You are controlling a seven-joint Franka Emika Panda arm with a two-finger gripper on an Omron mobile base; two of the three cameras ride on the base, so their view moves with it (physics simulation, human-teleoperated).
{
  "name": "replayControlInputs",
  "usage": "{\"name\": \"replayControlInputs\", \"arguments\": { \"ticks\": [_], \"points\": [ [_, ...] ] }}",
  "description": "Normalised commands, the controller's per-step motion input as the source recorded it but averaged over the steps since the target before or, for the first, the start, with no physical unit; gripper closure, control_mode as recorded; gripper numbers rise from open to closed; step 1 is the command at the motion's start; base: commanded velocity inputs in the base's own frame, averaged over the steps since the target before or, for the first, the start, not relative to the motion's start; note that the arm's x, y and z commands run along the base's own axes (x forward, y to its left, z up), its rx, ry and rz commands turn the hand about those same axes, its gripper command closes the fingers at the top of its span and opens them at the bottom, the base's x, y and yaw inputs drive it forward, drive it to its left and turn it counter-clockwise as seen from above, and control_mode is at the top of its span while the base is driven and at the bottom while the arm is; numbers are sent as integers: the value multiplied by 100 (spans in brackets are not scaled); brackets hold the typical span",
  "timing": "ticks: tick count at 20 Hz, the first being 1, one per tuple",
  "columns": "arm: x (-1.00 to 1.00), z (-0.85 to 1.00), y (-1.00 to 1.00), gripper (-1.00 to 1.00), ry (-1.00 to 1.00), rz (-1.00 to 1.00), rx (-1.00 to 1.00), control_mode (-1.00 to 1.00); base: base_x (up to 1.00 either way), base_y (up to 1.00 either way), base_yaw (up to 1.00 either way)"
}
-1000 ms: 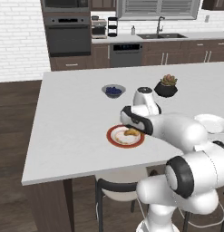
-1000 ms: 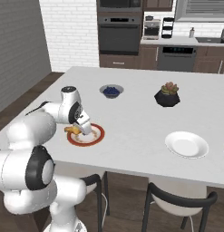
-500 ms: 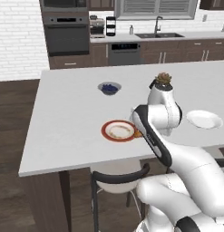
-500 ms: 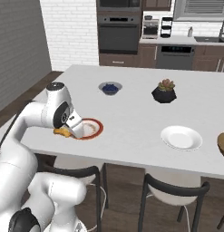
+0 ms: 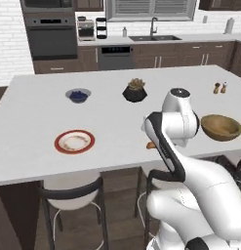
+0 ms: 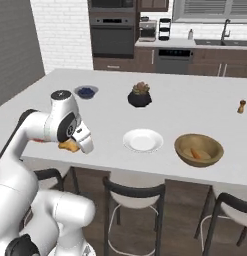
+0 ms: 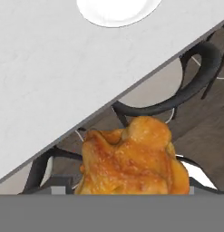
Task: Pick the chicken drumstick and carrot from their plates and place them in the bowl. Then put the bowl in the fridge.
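The claw (image 6: 72, 145) grips the lumpy golden-brown chicken drumstick (image 7: 131, 158) above the white table's (image 6: 160, 107) near edge, left of the plain white plate (image 6: 143, 140).

A small grey bowl of blueberries (image 5: 78, 94) sits on the white surface (image 5: 34, 117) at ten o'clock. A black pot with a succulent (image 5: 135, 91) stands near it toward twelve. Two shakers (image 5: 220, 88) stand at two o'clock. Dark stools (image 5: 73, 195) line the near edge.

Arm folded, elbow high, wrist bent down over near counter edge. Gripper (image 6: 74, 145) angled down-right, jaws closed round chicken drumstick (image 7: 131, 158), lifted off surface.
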Motion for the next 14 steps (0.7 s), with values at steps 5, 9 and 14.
{"name": "replayControlInputs", "arguments": {
  "ticks": [5,9,14],
  "points": [
    [0,0,0,100,0,0,0,100,-1,-100,0],
    [0,0,0,100,0,0,0,100,0,-100,0],
    [0,0,0,100,0,0,0,100,12,-100,0]
  ]
}}
